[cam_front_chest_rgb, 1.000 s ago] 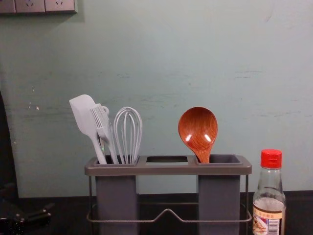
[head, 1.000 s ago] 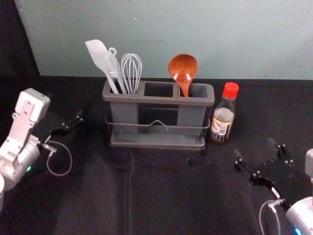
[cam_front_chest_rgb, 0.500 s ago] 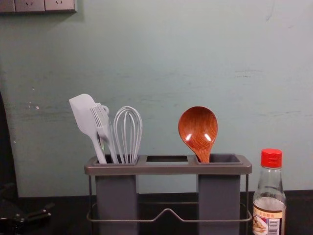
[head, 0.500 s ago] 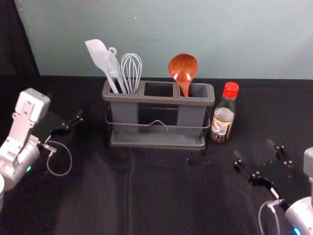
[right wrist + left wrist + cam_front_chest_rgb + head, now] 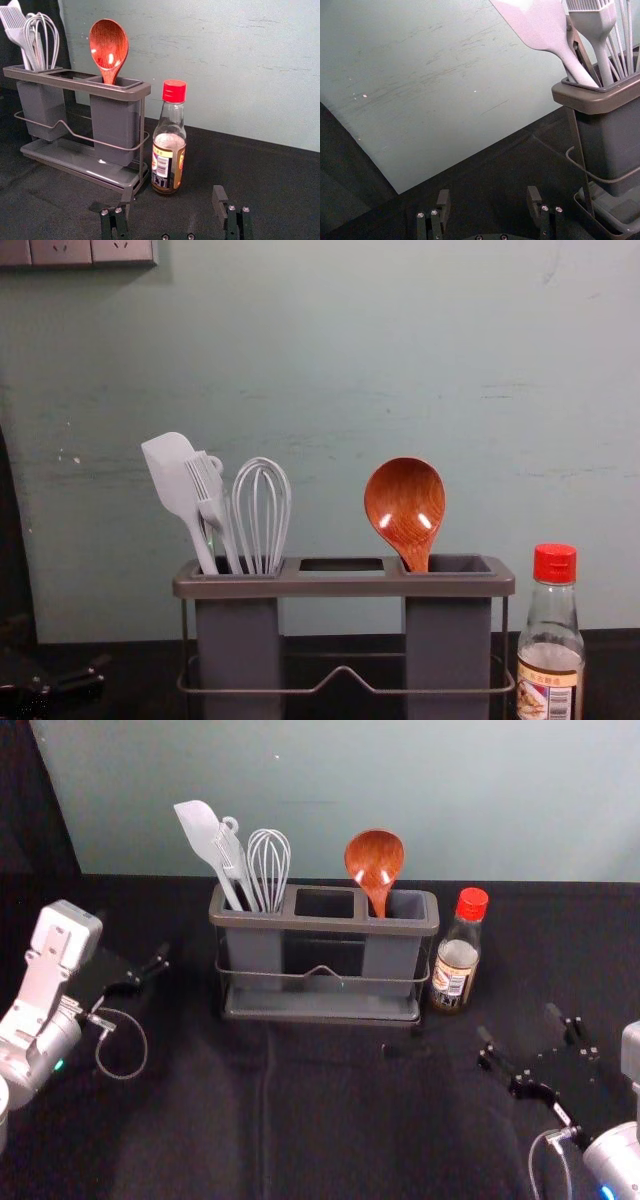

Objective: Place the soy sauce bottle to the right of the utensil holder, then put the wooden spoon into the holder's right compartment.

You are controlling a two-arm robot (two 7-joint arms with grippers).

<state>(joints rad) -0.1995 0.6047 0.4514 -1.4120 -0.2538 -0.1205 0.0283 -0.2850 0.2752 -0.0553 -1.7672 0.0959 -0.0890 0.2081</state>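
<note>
Disappearing into right compartment (image 5: 392, 954): spoon handle (image 5: 379, 904)

The holder (image 5: 330, 924) stands on the table (image 5: 200, 1120), wall (image 5: 400, 780) behind. Its left compartment (image 5: 255, 955) contains spatula (image 5: 202, 832), brush (image 5: 233, 865) and whisk (image 5: 269, 860); its right compartment (image 5: 390, 958), the spoon (image 5: 374, 858). The bottle (image 5: 456, 965) stands just right of the holder.
</note>
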